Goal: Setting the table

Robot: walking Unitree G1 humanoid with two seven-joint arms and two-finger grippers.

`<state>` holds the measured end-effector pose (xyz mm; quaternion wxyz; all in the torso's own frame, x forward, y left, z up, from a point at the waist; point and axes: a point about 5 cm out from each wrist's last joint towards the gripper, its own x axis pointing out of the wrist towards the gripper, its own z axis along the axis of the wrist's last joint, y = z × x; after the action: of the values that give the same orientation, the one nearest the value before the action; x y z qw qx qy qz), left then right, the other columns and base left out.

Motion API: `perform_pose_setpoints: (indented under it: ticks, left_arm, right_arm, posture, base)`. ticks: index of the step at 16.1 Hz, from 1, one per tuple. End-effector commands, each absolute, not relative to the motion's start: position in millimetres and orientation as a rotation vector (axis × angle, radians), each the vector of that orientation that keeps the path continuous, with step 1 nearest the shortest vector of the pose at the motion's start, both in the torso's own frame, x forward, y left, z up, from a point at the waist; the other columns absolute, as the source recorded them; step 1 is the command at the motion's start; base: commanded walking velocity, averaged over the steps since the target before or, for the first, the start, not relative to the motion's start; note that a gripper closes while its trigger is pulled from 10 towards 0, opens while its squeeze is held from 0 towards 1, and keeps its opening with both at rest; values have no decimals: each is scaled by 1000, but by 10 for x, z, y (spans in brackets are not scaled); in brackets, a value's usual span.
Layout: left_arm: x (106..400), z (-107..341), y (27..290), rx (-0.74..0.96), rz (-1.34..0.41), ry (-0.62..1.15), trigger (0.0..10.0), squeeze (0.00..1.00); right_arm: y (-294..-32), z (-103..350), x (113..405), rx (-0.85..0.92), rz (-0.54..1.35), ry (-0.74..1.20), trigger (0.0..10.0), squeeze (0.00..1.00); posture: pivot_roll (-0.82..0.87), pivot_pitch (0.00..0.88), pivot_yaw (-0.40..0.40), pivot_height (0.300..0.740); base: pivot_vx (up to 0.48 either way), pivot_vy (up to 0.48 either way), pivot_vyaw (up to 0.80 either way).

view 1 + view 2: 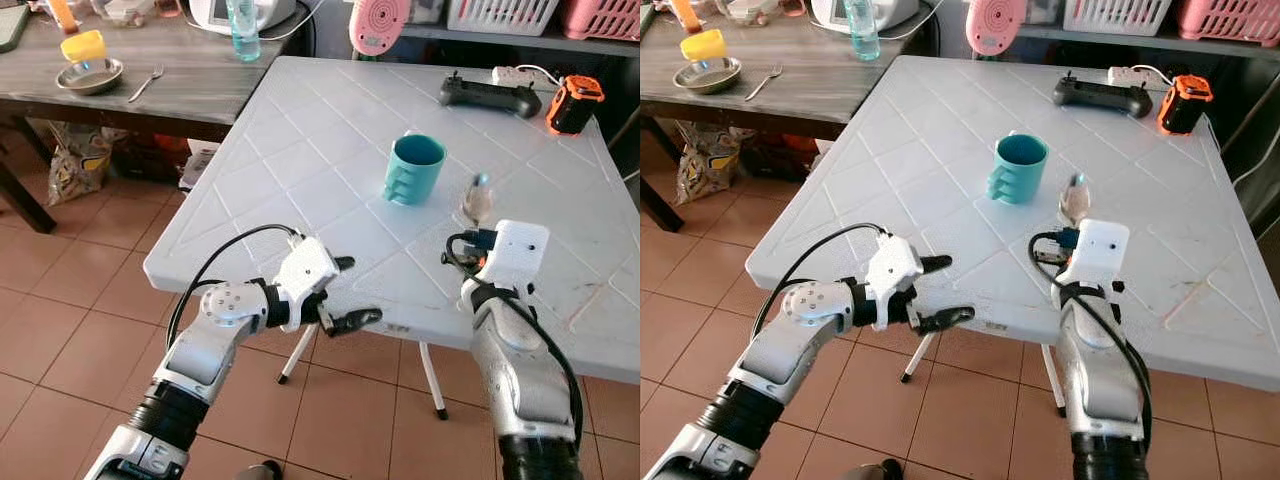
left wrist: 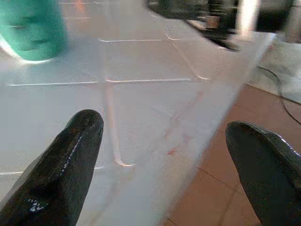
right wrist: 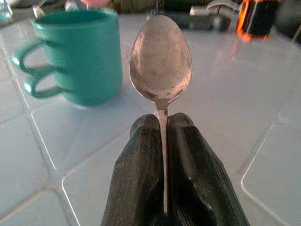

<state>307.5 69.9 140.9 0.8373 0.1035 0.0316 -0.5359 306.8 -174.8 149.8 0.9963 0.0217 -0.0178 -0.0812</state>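
Note:
A teal mug (image 1: 414, 168) stands upright near the middle of the white plastic table (image 1: 300, 130). My right gripper (image 3: 162, 141) is shut on the handle of a metal spoon (image 3: 161, 61), whose bowl (image 1: 477, 197) sticks out over the table just right of the mug. My left gripper (image 1: 348, 293) is open at the table's near edge, left of the right arm, with nothing between its fingers (image 2: 70, 165). On the dark wooden table (image 1: 190, 75) at the far left lie a metal bowl (image 1: 89, 76) with a yellow cup (image 1: 83, 46) and a fork (image 1: 146, 82).
A black controller (image 1: 489, 96), an orange and black device (image 1: 573, 104) and a white power strip (image 1: 515, 75) lie at the white table's far right. A clear bottle (image 1: 243, 28) stands on the wooden table. A pink fan (image 1: 378, 24) and baskets (image 1: 500, 14) are behind. Tiled floor lies below.

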Motion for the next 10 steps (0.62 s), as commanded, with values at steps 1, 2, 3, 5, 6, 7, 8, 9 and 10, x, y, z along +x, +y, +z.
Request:
perform_pose_setpoints:
  ticks: [1,2,3,5,6,7,8,9,10]
  left_arm:
    - [3130,1446,749,205,-1063,29,10000,0]
    - [3163,1467,763,193,-1025,13,10000,0]
    - [3230,1514,792,178,-939,-26,10000,0]
    - [3290,1570,831,125,-856,-67,10000,0]
    - [3333,1597,869,101,-788,-84,10000,0]
    - [3365,1611,907,81,-729,-97,10000,0]
    - [3385,1613,939,70,-683,-108,10000,0]
    - [3421,1612,1022,60,-596,-123,10000,0]
    - [3451,1607,1106,46,-515,-130,10000,0]
  right_arm:
    - [-1762,1623,3010,4,-179,-119,0,0]
    - [-1772,1650,2988,-19,-185,-140,0,0]
    - [-1798,1680,2944,-43,-197,-168,0,0]
    - [-1810,1714,2885,-66,-201,-196,0,0]
    - [-1818,1725,2853,-75,-205,-209,0,0]
    - [-1832,1733,2818,-87,-214,-219,0,0]
    - [-1844,1734,2793,-97,-218,-222,0,0]
    - [-1856,1741,2760,-123,-220,-232,0,0]
    - [-1867,1745,2736,-133,-224,-237,0,0]
  posture:
    - [217,107,31,740]
    - [212,104,28,740]
    - [209,102,20,740]
    - [201,101,9,740]
    - [197,101,1,740]
    - [192,100,-7,740]
    - [189,99,-12,740]
    - [185,97,-20,740]
    - [183,95,-23,740]
  base:
    - [0,0,0]
    - [0,0,0]
    - [0,0,0]
    - [0,0,0]
    - [0,0,0]
    - [0,0,0]
    - [0,0,0]
    - [0,0,0]
    - [0,0,0]
